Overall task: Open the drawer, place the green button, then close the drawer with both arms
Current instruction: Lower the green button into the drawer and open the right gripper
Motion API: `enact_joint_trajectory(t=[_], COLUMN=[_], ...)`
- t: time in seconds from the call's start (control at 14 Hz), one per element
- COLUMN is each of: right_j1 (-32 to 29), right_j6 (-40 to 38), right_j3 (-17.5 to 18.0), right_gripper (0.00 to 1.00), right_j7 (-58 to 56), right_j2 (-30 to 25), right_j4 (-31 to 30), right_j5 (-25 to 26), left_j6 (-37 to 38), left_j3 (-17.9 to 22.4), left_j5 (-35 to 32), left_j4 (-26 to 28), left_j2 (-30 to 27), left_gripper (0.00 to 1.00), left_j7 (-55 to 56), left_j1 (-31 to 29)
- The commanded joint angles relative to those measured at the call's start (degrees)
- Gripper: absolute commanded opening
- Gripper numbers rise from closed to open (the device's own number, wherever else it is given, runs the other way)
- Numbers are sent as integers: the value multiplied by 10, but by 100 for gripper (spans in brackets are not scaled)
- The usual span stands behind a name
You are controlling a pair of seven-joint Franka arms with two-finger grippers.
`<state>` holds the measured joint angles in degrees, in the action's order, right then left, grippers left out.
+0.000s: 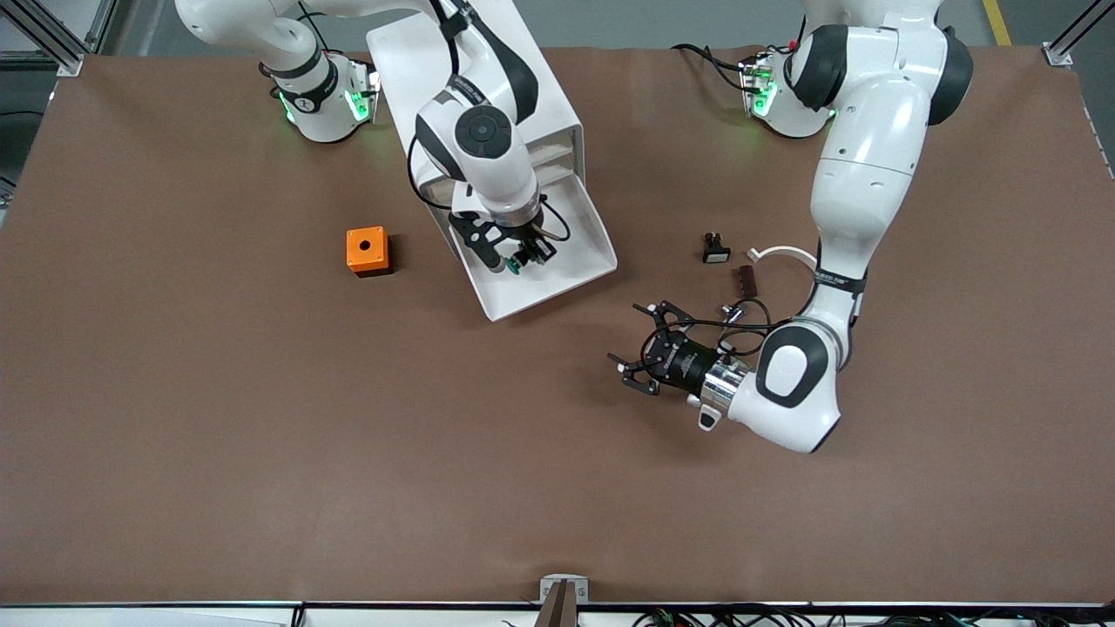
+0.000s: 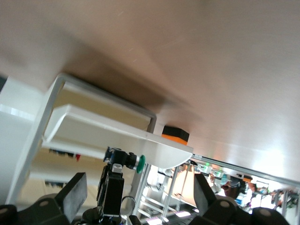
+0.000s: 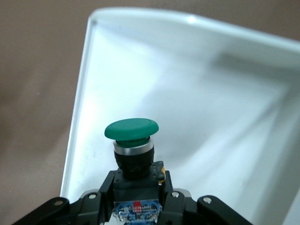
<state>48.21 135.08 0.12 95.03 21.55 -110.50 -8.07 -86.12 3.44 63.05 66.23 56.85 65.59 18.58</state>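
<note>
The lowest drawer [image 1: 575, 252] is pulled out of the white cabinet [image 1: 557, 113] and stands open. My right gripper [image 1: 516, 258] hangs over the open drawer, shut on the green-capped button [image 1: 521, 261]. In the right wrist view the button [image 3: 131, 131] sits between the gripper's [image 3: 137, 187] fingers, cap pointing at the drawer floor [image 3: 197, 93]. My left gripper [image 1: 634, 340] is open and empty, low over the table nearer the front camera than the drawer, facing it. The left wrist view shows the drawer [image 2: 93, 126] and the held button [image 2: 136, 161] between my open left fingers [image 2: 72, 194].
An orange box with a hole [image 1: 368, 251] sits beside the drawer toward the right arm's end. A black-and-white switch [image 1: 715, 248], a small brown piece [image 1: 746, 278] and a white curved clip [image 1: 784, 252] lie toward the left arm's end.
</note>
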Motion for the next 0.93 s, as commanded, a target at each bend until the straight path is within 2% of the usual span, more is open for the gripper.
enact_joint_trajectory(t=[0.0, 0.29, 0.5, 0.71, 0.79, 0.86], right_j1=[22, 46, 52, 56, 54, 50], right_j6=[0, -1, -1, -2, -3, -4], right_j3=[-6, -6, -6, -6, -7, -8], right_gripper=[0, 0, 0, 3, 26, 75], right_j7=[38, 64, 82, 100, 99, 99], right_j2=[26, 45, 60, 67, 66, 66], right_j4=[30, 45, 63, 69, 69, 69], right_j5=[-5, -2, -1, 0, 1, 2], left_j6=[-43, -121, -197, -225, -232, -236], left_j3=[35, 39, 41, 42, 42, 41], left_j5=[-50, -151, -283, -343, -379, -412], left_j4=[6, 6, 9, 10, 11, 11], left_j2=[-36, -60, -74, -78, -87, -90], left_gripper=[100, 100, 100, 100, 100, 100], left_j7=[-83, -129, -134, -135, -131, -125], left_j1=[36, 49, 85, 101, 114, 125])
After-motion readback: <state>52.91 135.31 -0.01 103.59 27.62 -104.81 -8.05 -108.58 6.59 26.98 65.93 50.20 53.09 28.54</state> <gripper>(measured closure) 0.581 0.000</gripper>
